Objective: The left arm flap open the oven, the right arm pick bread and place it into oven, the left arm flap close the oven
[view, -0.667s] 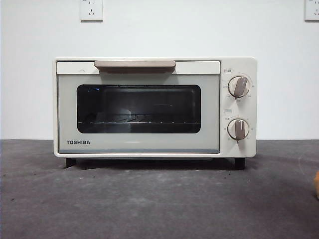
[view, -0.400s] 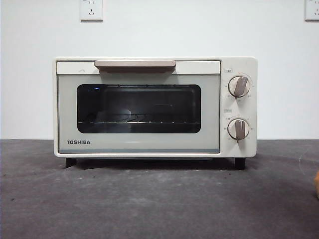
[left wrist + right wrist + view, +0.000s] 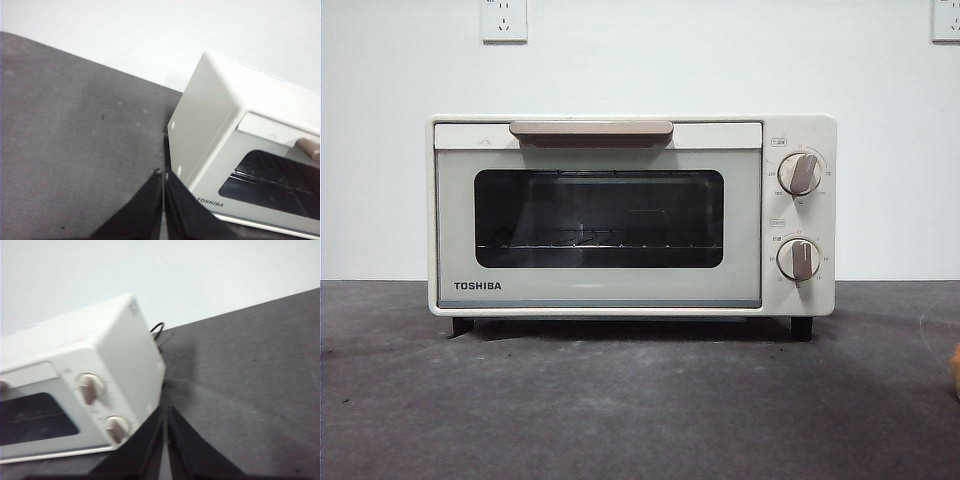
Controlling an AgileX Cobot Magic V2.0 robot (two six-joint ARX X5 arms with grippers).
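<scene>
The cream-white TOSHIBA oven (image 3: 630, 215) stands at the middle of the dark table with its glass door shut and its beige handle (image 3: 590, 130) at the top. It also shows in the left wrist view (image 3: 215, 125) and in the right wrist view (image 3: 100, 365). The bread (image 3: 956, 368) shows only as an orange sliver at the right edge of the front view. My left gripper (image 3: 162, 172) is shut and empty, off the oven's left side. My right gripper (image 3: 165, 409) is shut and empty, off the oven's knob side. Neither arm shows in the front view.
Two beige knobs (image 3: 800, 173) sit on the oven's right panel. A black cable (image 3: 157, 331) runs behind the oven. A white wall with a socket (image 3: 504, 20) stands behind. The dark grey table (image 3: 620, 410) spreads in front of the oven.
</scene>
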